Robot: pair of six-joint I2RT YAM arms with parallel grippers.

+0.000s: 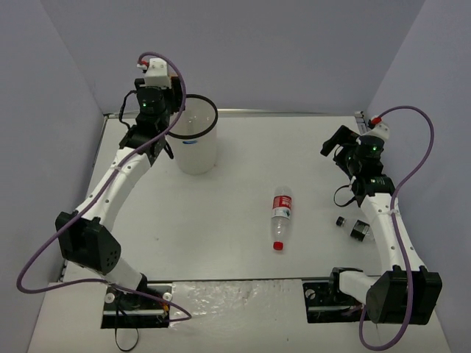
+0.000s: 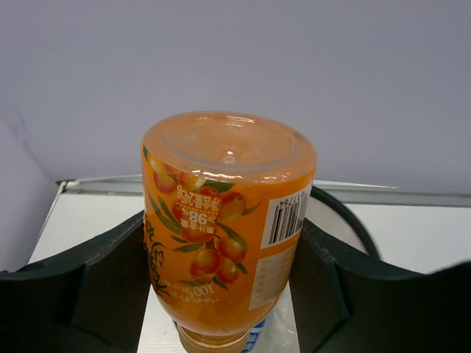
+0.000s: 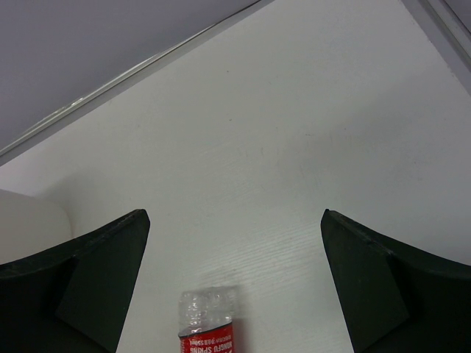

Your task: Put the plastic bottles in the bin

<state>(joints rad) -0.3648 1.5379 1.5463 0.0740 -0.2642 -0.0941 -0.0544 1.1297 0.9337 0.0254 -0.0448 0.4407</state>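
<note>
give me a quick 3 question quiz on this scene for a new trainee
1. True or false: the right claw is shut on the red-label bottle.
2. What does the left claw grip? A) the orange bottle B) a blue-label bottle C) nothing
3. The red-label bottle lies on the table. Does its red cap point toward the arm bases or toward the back wall?

Key: 1 false, that claw is open and empty. 2 A. 3 toward the arm bases.
</note>
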